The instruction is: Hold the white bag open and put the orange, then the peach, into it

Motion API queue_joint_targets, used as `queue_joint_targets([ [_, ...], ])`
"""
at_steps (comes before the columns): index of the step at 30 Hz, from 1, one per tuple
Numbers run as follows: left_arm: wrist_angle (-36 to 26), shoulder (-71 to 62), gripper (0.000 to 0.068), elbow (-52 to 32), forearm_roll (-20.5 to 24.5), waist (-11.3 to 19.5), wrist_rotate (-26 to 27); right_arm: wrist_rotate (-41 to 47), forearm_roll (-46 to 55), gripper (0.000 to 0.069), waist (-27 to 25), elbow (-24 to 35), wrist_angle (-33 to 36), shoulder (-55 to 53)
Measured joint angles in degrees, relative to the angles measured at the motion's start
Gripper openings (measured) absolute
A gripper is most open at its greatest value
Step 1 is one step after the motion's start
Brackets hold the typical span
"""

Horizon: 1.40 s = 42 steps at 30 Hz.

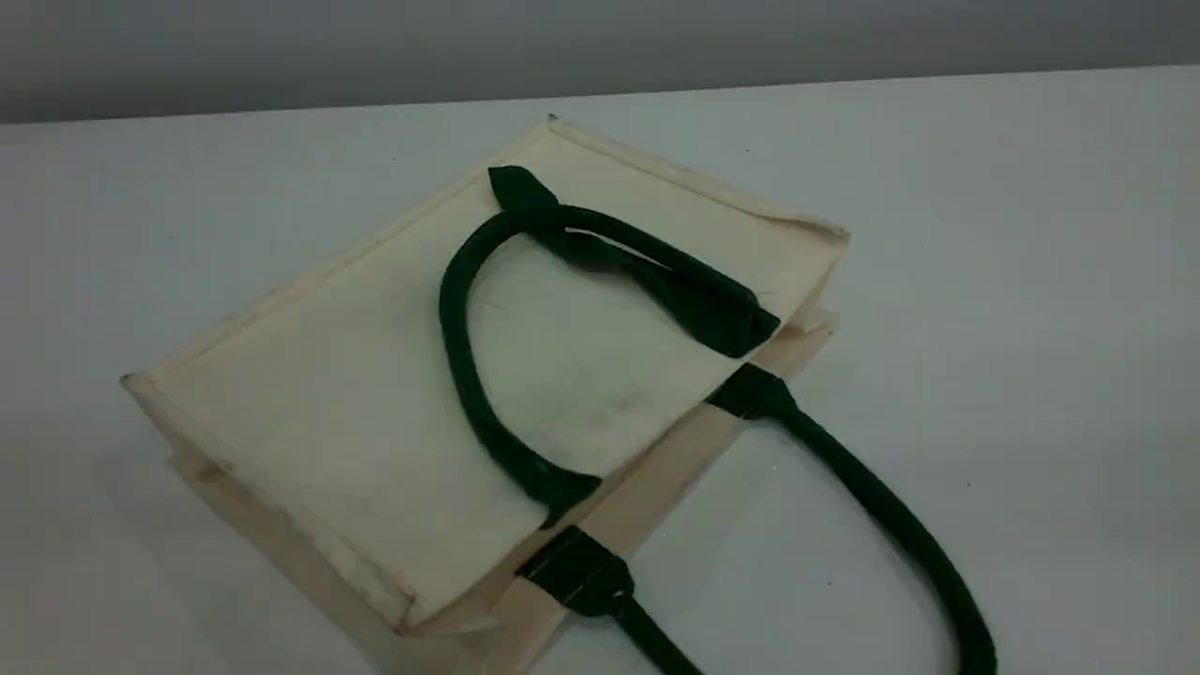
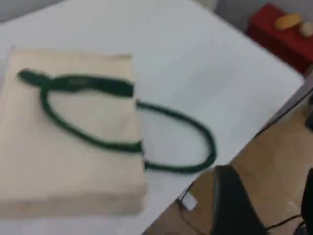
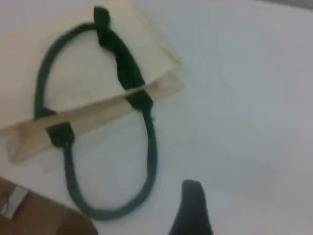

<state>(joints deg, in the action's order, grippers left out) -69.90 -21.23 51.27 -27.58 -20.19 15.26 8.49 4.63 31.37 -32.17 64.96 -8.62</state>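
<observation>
scene view / bag: large cream-white rectangular canvas tote bag (image 1: 356, 412) lies flat on the pale grey matte tabletop (image 1: 1031, 281), rotated so its mouth edge faces lower right. Weave looks coarse, seams raised along the edges, faint grey smudges mid-panel.
scene view / upper handle: dark green rope handle (image 1: 459, 375) folded back onto the top panel, a rounded loop, ends under green fabric tabs (image 1: 741, 323).
scene view / lower handle: second dark green rope handle (image 1: 891, 516) loops out onto the table toward the bottom right, running out of frame.
scene view / arms: neither arm shows here.
left wrist view / bag: the tote is at left, flat, blurred; one handle on the panel, the other spread on the table just beside the mouth edge.
left wrist view / gripper: left gripper (image 2: 234, 205), one dark fingertip at the bottom edge, over the table's edge and brown floor, well apart from the bag. Can't tell whether the jaws are apart or closed; nothing seen in them.
left wrist view / background: red box (image 2: 279, 36) at upper right with a yellow-orange blob and a pale one on top, too blurred to identify.
right wrist view / bag: mouth edge and both handles at upper left.
right wrist view / gripper: right gripper (image 3: 193, 210), one dark matte fingertip at the bottom, above bare table near the outer handle loop, not touching. Jaws stand wide, empty.
fruits: not identifiable in any view.
</observation>
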Motion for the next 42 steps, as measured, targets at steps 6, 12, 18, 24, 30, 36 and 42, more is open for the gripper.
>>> queue_joint_targets([
  [6, -0.12, 8.9, 0.0328, -7.36, 4.49, 0.04, -1.24, -1.03, 0.84, 0.0516, 0.0, 3.16, -3.98, 0.0],
  [12, -0.11, 15.21, 0.0328, -10.72, 7.67, 0.04, -1.3, -1.87, 1.07, 0.0516, 0.0, 3.16, -3.98, 0.0],
  [18, -0.07, 16.95, 0.0328, -14.3, 13.97, 0.04, -6.19, -1.75, 0.96, 0.0516, 0.0, 3.16, -3.92, 0.0],
  [24, 2.49, 16.9, 0.0328, -19.35, 23.19, 0.07, -15.26, -1.75, 0.91, 0.0516, 0.0, 3.16, -3.87, 0.0],
  [30, 8.21, 16.9, 0.0319, -22.51, 24.91, 0.07, -15.26, -1.69, 0.91, 0.0515, 0.0, 3.16, -3.87, 0.0],
  [36, 8.12, 16.95, 0.0287, -22.53, 25.02, 0.07, -15.26, -1.69, 0.53, 0.0515, -1.9, 3.16, -3.87, 0.0],
  [42, 8.07, 16.95, 0.0279, -22.49, 25.02, 0.07, -15.26, -1.69, 0.35, 0.0515, -12.24, 3.16, -3.87, 0.0],
])
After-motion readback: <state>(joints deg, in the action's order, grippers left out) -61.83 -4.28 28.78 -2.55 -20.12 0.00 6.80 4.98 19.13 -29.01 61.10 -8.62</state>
